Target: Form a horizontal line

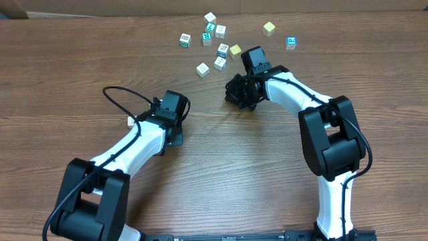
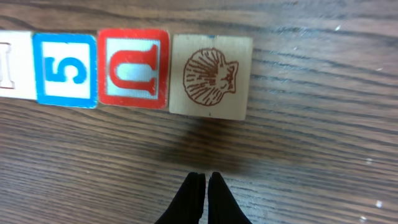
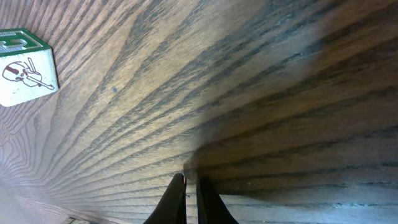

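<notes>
While 4 blocks (image 2: 132,67) (1 cropped) touch in line, left fingers (image 2: 191,199) meet.

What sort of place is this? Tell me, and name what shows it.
Probably a robotics lab bench: a left arm and right arm work at a wood-grain table, with toy blocks scattered on its far side.

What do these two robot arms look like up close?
Both the left arm and the right arm have smooth white tubular links joined by chunky black joint housings. Thin black cables loop alongside them. Each arm ends in slim, pointed black jaws. Few markings are visible.
</notes>
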Action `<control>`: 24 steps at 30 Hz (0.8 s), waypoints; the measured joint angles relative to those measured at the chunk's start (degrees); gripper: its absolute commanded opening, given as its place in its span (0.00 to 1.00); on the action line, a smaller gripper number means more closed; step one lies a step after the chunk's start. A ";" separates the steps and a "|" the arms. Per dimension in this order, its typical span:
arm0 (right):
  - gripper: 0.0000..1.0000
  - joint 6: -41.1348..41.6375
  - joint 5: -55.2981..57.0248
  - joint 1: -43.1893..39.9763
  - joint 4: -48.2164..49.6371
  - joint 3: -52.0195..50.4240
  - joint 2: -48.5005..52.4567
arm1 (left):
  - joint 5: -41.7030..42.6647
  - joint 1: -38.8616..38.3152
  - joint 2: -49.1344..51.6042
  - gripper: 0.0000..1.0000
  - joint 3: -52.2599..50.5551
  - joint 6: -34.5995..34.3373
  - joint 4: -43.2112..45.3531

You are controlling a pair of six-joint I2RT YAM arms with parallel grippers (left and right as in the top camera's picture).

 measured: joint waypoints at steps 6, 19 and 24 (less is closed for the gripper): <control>0.06 0.02 -0.04 -0.02 -0.02 0.00 0.00 | -0.31 0.00 0.28 0.04 -0.09 0.00 0.70; 0.06 0.00 0.07 -0.02 0.04 0.00 0.00 | -1.14 0.00 0.31 0.04 -0.09 0.22 2.84; 0.06 -0.02 0.07 -0.02 0.04 0.00 0.00 | -1.88 0.00 0.46 0.04 -0.09 0.24 4.11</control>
